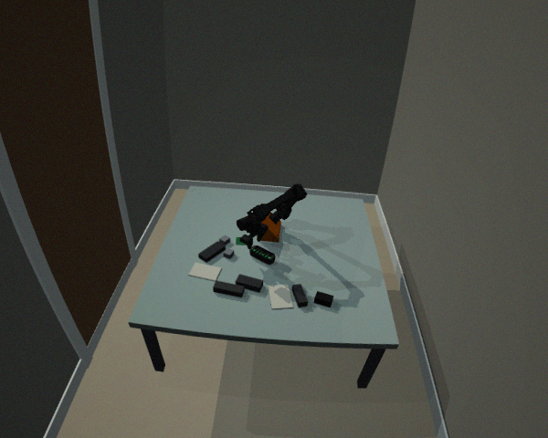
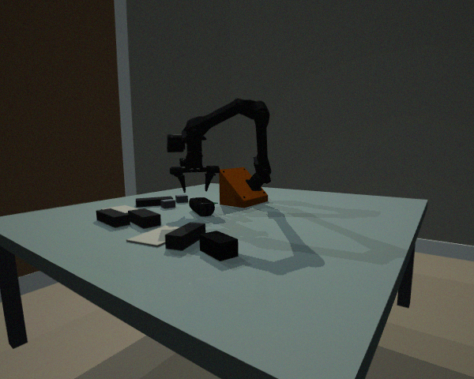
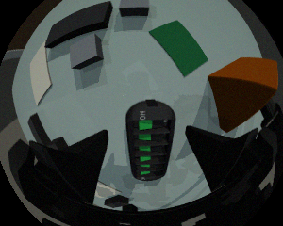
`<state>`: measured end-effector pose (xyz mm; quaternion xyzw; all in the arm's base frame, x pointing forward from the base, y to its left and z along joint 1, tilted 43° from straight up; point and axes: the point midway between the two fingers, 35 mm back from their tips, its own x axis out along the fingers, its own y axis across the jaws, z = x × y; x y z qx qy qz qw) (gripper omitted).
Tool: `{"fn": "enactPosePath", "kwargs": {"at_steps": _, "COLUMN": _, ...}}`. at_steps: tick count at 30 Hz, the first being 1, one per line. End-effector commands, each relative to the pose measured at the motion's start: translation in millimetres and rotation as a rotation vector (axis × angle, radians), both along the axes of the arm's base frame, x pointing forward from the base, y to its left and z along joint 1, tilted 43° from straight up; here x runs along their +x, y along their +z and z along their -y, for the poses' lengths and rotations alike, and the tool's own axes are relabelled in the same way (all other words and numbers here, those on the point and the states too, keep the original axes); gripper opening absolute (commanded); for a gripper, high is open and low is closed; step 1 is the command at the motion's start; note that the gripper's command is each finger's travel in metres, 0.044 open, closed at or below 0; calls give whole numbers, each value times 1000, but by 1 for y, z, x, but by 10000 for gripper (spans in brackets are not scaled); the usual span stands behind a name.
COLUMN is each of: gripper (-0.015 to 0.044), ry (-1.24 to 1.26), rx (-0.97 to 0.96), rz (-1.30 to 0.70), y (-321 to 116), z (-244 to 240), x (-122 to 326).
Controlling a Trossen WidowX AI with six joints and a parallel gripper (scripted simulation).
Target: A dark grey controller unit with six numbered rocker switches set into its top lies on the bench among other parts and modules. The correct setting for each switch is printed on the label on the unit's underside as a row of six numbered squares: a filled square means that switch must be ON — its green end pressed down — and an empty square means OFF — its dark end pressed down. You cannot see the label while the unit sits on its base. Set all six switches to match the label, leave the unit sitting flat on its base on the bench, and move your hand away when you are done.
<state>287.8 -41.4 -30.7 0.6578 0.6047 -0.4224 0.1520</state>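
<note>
The dark grey controller unit [image 1: 262, 256] [image 2: 201, 206] [image 3: 151, 113] rests on the bench with its switch side up. In the wrist view its row of rocker switches runs down from the ON marking, with green showing on the left ends. The far switches look small, and I cannot surely tell each one's setting. The underside label is hidden. My gripper [image 2: 195, 191] [image 3: 148, 132] is open and empty, pointing down above the unit. In the wrist view its fingers stand on either side of the unit, apart from it.
An orange wedge [image 1: 270, 234] [image 2: 237, 187] [image 3: 245, 89] stands at the arm's base, near a flat green piece [image 3: 179, 49]. A long dark block [image 1: 212, 250] and two small grey blocks lie left of the unit. Several dark blocks and two pale cards lie toward the bench's front.
</note>
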Motion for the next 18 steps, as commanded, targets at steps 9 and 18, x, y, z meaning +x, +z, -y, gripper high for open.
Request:
{"fn": "enactPosePath", "kwargs": {"at_steps": 9, "gripper": 387, "ry": 11, "rx": -1, "rz": 0, "y": 14, "z": 12, "x": 2}}
{"fn": "enactPosePath", "kwargs": {"at_steps": 18, "gripper": 151, "ry": 5, "rx": 1, "rz": -6, "y": 66, "z": 57, "x": 5}}
